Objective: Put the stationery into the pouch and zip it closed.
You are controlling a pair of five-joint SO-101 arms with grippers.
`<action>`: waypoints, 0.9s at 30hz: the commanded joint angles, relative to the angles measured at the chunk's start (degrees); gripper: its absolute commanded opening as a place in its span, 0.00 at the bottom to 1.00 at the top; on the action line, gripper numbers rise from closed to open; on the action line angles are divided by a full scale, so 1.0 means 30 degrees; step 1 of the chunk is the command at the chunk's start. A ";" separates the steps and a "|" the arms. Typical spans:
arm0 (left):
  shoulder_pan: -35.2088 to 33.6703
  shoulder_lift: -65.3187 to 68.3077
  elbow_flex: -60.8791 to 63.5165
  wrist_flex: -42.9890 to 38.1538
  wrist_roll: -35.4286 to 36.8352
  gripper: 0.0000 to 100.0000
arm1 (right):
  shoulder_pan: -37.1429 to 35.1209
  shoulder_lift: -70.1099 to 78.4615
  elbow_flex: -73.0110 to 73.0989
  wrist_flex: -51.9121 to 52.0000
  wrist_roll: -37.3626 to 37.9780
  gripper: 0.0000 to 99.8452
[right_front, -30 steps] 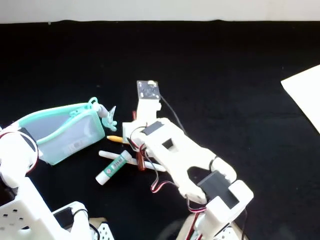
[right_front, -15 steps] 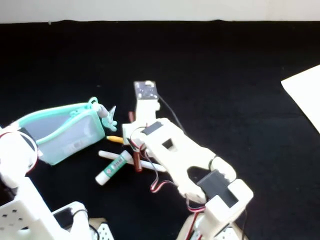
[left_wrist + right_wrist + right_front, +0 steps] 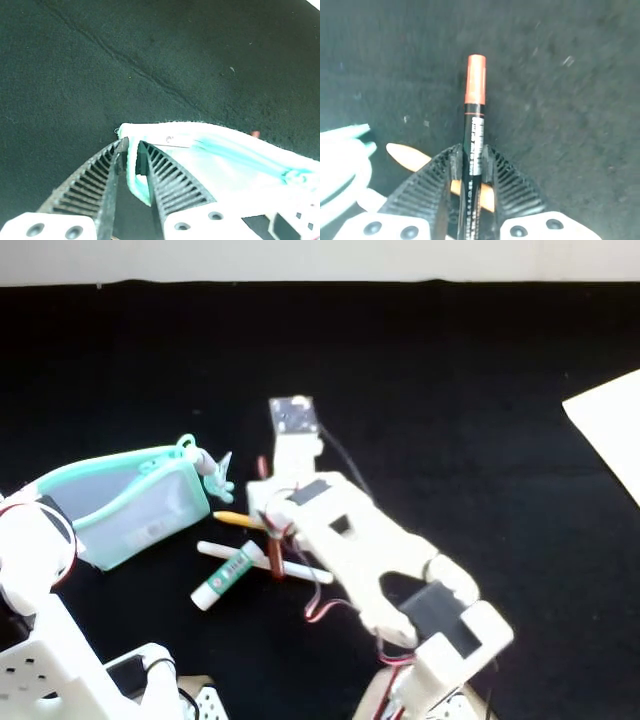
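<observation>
The teal and clear pouch (image 3: pixel 135 502) lies at the left of the black table, its zip pull (image 3: pixel 212 472) toward the middle. My left gripper (image 3: pixel 131 152) is shut on the pouch's (image 3: pixel 215 155) far-left edge. My right gripper (image 3: pixel 470 160) is shut on a red-capped marker (image 3: pixel 474 110), which it holds just right of the pouch's mouth, above an orange pen (image 3: pixel 405 156). From above, the marker (image 3: pixel 275 562) sticks out on both sides of the right gripper (image 3: pixel 268 525). An orange pen (image 3: pixel 235 519), a white pen (image 3: pixel 215 550) and a green glue stick (image 3: pixel 225 578) lie to the right and lower right of the pouch.
A white sheet (image 3: pixel 610 430) lies at the table's right edge. The far half of the black table (image 3: pixel 450 350) is bare. The left arm's base (image 3: pixel 60 660) stands at the lower left corner.
My right gripper has shifted slightly left toward the pouch's mouth with the marker in it. The left gripper and the pouch have stayed put.
</observation>
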 commanded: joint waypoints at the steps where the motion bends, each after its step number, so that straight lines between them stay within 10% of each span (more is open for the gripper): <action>1: -0.0103 0.0103 0.0777 0.0147 0.0176 0.01 | 0.1011 -0.3619 -0.0659 0.0161 0.0234 0.00; 12: -0.0103 0.0103 0.0806 0.0147 0.0205 0.01 | 0.1158 -1.1473 -0.2593 0.0044 0.2403 0.00; 27: -0.0103 0.0103 0.0806 0.0176 0.0205 0.01 | -0.1919 -0.8249 -1.3582 0.0044 0.4220 0.00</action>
